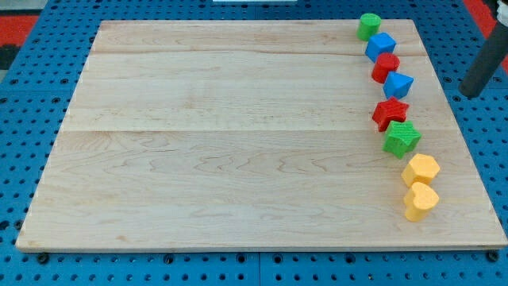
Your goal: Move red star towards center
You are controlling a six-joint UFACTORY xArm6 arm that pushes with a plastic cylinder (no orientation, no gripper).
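The red star (389,113) lies near the board's right edge, in a column of blocks. It touches the green star (402,138) just below it, and a blue block (398,83) sits just above it. My rod comes in at the view's right edge; my tip (468,93) is off the wooden board (238,135), over the blue pegboard, well to the right of the red star and apart from every block.
Up the same column stand a red block (386,67), a blue cube (380,46) and a green cylinder (368,25). Below the green star lie a yellow hexagon (421,169) and a yellow heart (420,200).
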